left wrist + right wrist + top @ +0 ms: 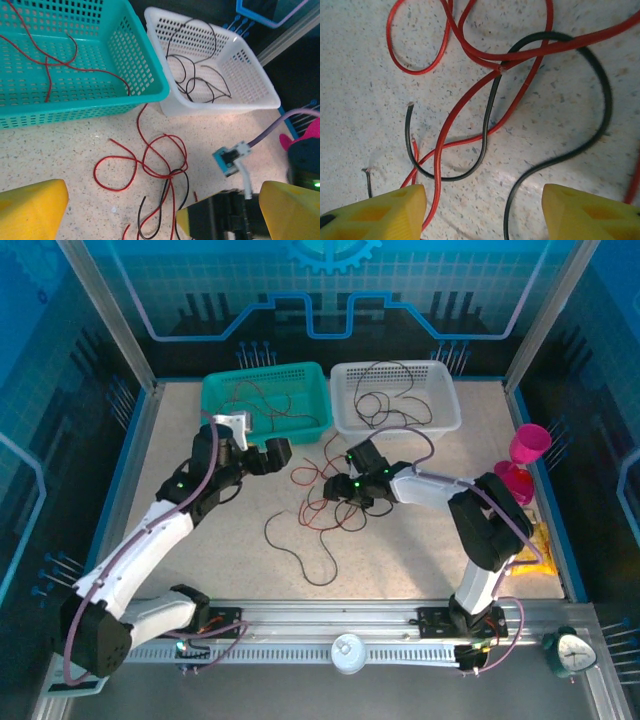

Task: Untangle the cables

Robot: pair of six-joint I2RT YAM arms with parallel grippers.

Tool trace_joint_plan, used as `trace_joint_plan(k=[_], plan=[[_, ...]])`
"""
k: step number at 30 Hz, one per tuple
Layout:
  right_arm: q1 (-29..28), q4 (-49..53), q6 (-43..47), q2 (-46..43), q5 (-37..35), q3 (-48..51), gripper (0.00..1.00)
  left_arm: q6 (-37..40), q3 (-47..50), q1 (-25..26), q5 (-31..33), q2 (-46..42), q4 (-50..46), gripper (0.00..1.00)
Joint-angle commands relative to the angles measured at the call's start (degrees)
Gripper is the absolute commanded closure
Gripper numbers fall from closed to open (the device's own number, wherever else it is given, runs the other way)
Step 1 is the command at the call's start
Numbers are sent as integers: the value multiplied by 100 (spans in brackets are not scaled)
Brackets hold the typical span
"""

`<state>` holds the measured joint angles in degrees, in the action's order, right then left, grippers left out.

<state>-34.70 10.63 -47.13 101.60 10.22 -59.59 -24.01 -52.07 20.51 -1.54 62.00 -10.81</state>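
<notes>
A tangle of red and black cables (318,512) lies on the speckled table in the middle. My right gripper (337,490) hangs low over it, open. In the right wrist view its yellow fingertips (482,215) straddle a black cable (505,215), and a red cable (436,178) runs beside the left finger; nothing is clamped. My left gripper (258,445) stands wide open to the left, above the table near the teal basket. In its wrist view (160,215) the red loops meet at a knot (170,175) with a black cable (187,183), and the right gripper (187,220) is beside them.
A teal basket (322,405) (75,110) at the back holds red cables. A white basket (395,425) (200,107) next to it holds black ones. Pink cups (525,455) stand at the right edge. A clock (570,650) sits on the front rail.
</notes>
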Motion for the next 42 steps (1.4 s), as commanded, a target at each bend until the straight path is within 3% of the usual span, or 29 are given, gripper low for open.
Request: trace_joint_plan(k=[1, 12, 19, 21, 27, 36, 42], plan=[[-147, -389, -251, 236, 189, -311, 42, -140, 114, 5, 220, -279, 264, 1], [-194, -318, -209, 514, 163, -621, 51, -195, 83, 3, 154, -301, 278, 1], [-176, -211, -138, 760, 145, -865, 62, -228, 80, 5, 128, -276, 318, 1], [-169, -195, -132, 774, 162, -909, 68, -237, 62, 5, 111, -299, 313, 1], [-73, -158, -35, 616, 225, -1018, 100, -256, 27, 5, 97, -304, 311, 1], [175, 297, 345, -737, 152, -1456, 100, -445, 134, 5, -152, -294, 491, 1], [230, 816, 756, -1412, 53, -2137, 100, -552, 271, 5, -652, -212, 869, 1]])
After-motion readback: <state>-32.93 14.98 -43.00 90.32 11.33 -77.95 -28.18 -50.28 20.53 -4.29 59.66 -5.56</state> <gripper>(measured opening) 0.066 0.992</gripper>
